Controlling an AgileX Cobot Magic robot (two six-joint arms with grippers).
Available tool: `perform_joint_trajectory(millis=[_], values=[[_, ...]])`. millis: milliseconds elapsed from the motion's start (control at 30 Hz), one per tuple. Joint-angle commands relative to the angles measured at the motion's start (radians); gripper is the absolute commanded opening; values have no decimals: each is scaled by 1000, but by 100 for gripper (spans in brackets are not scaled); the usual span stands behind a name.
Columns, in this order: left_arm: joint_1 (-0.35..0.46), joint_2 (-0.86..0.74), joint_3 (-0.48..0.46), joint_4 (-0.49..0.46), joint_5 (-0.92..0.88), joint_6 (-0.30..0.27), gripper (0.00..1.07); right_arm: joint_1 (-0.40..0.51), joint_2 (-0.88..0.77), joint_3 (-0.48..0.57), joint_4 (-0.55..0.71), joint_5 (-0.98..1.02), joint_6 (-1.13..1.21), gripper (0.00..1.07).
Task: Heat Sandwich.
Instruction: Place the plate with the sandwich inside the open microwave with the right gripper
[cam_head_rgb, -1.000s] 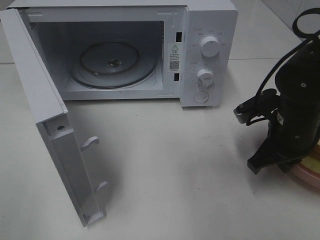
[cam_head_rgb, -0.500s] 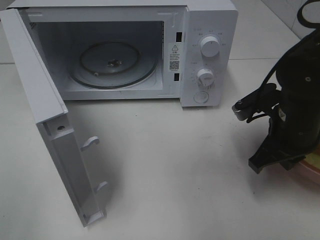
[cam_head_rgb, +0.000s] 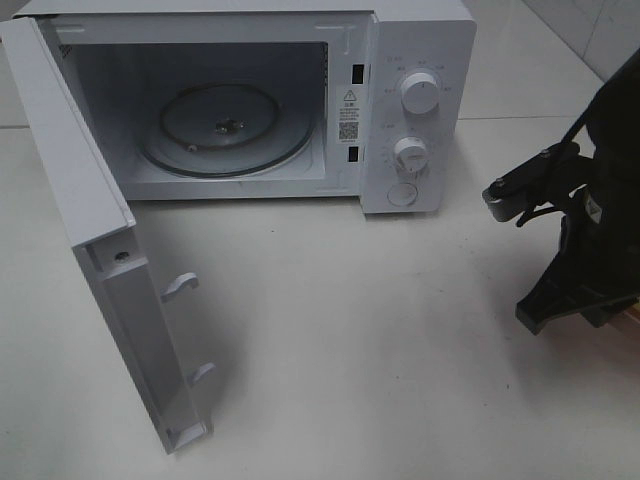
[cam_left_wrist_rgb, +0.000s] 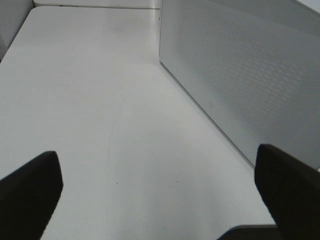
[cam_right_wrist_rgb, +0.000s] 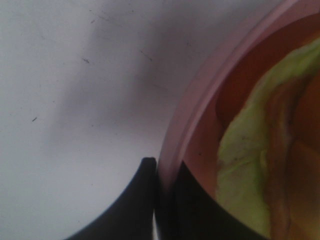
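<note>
Pale, glossy tabletop (cam_head_rgb: 400, 350) fills the high view, with tile seams showing at the far right corner. At far left, seen only from its wrist camera, the left gripper (cam_left_wrist_rgb: 156, 150) hangs over bare tabletop with its two dark fingers (cam_left_wrist_rgb: 30, 192) spread wide and nothing between them; a white panel with a fine dotted mesh (cam_left_wrist_rgb: 250, 75) stands just beside it. In the high view the white microwave door (cam_head_rgb: 70, 170) is swung fully open toward the left, its inner edge and two latch hooks (cam_head_rgb: 180, 285) facing the camera. Behind it the microwave (cam_head_rgb: 440, 40) shows an empty cavity with a round glass turntable (cam_head_rgb: 225, 130) lying flat on the floor. To the right of the cavity, the control panel carries an upper knob (cam_head_rgb: 419, 94), a lower knob (cam_head_rgb: 410, 152) and a round button (cam_head_rgb: 401, 194) below them. Well apart from the microwave, at the right edge, the black right arm (cam_head_rgb: 600, 240) reaches downward and is partly cut off by the frame. Its wrist view shows the right gripper (cam_right_wrist_rgb: 165, 175) pressed together on the rim of a round pink plate (cam_right_wrist_rgb: 210, 95), one finger outside the rim and one inside. The sandwich (cam_right_wrist_rgb: 250, 165) lies on that plate, its pale green lettuce and reddish-brown filling close beside the inner finger.
</note>
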Motion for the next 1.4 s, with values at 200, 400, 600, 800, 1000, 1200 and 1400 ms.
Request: perform_joint_trajectory(millis=[200, 400, 600, 800, 1000, 1200, 1400], values=[[-3, -17, 0, 2, -11, -6, 98, 84, -66, 0, -27, 70, 4, 0], [-3, -17, 0, 2, -11, -6, 98, 118, -93, 0, -27, 88, 4, 0], [-3, -17, 0, 2, -11, -6, 98, 169, -129, 0, -27, 115, 4, 0], [-3, -17, 0, 2, -11, -6, 98, 231, -176, 22, -30, 123, 4, 0], [-3, -17, 0, 2, -11, -6, 98, 288, -213, 66, -28, 123, 4, 0], [-3, -17, 0, 2, -11, -6, 98, 338, -248, 79, -28, 122, 4, 0], [-3, -17, 0, 2, -11, -6, 98, 393, -250, 82, -32, 122, 4, 0]])
